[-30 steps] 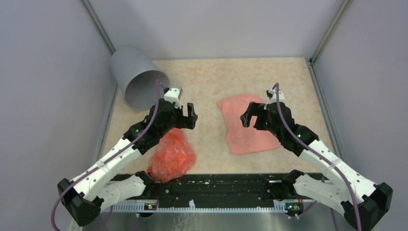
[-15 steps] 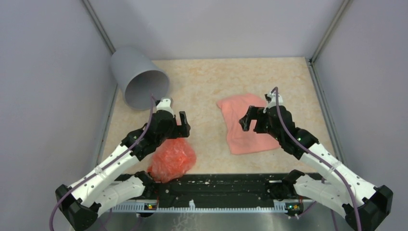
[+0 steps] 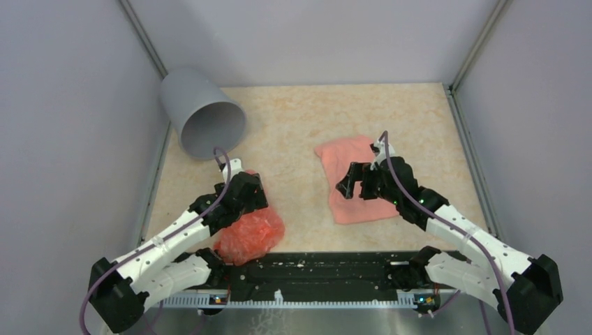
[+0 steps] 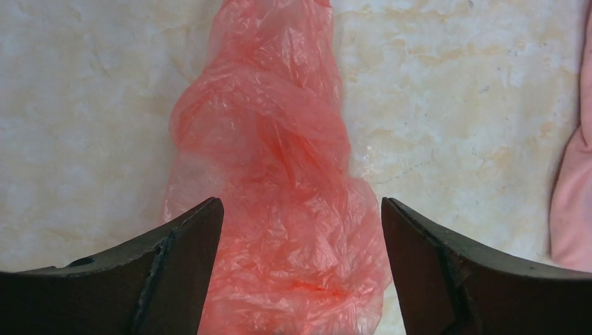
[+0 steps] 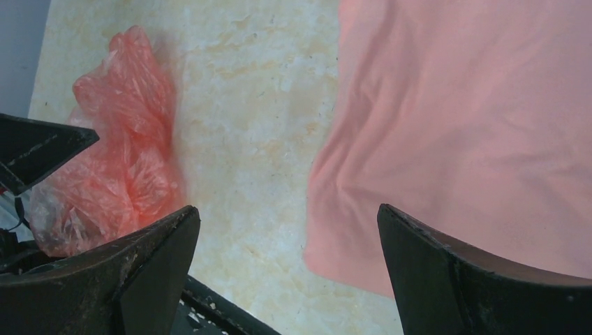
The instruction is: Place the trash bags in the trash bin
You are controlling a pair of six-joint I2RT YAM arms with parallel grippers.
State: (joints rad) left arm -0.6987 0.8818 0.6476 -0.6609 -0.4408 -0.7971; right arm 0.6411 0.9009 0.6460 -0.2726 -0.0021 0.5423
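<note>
Jaws wide, left end effector (image 4: 300, 209) hangs over crumpled red bag (image 4: 279, 174) on tabletop (image 4: 454, 84). Jaws wide and empty, right end effector (image 5: 286, 216) hangs over flat pink bag (image 5: 461, 125) edge. Tipped grey bin (image 3: 202, 115) lies beyond left end effector.

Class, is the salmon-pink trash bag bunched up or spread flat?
Spread flat: the salmon-pink trash bag lies as a broad, smooth sheet with only soft folds.

Orange bag (image 3: 251, 234) far end likely under left gripper (image 4: 300, 209); pink bag (image 4: 574, 188) cropped, left-wrist view.
</note>
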